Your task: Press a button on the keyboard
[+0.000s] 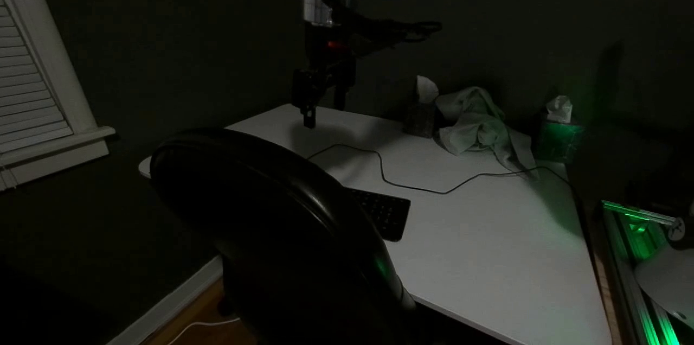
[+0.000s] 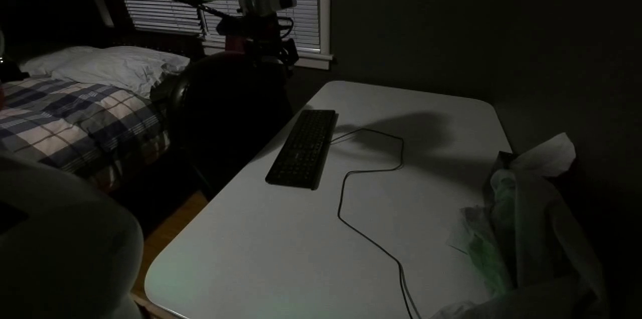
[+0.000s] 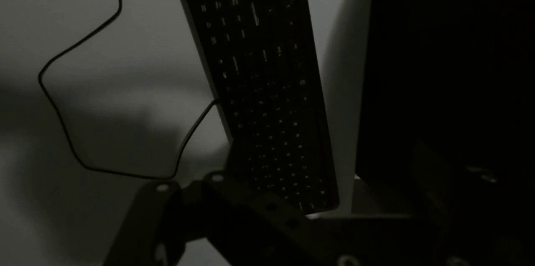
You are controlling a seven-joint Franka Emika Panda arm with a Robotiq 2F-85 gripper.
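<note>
Where the keyboard [image 2: 302, 149] lay: flat on the white table [image 2: 241, 259], near one edge and the dark chair [image 1: 271, 215].
Gripper [image 1: 325, 116]: hung in the air, higher than the keyboard, its two fingers apart.
Cable [image 3: 40, 77]: ran from the keyboard's side and wound across the table.
Cloth [image 1: 480, 117]: lay crumpled between two tissue boxes [image 1: 561, 141].
</note>
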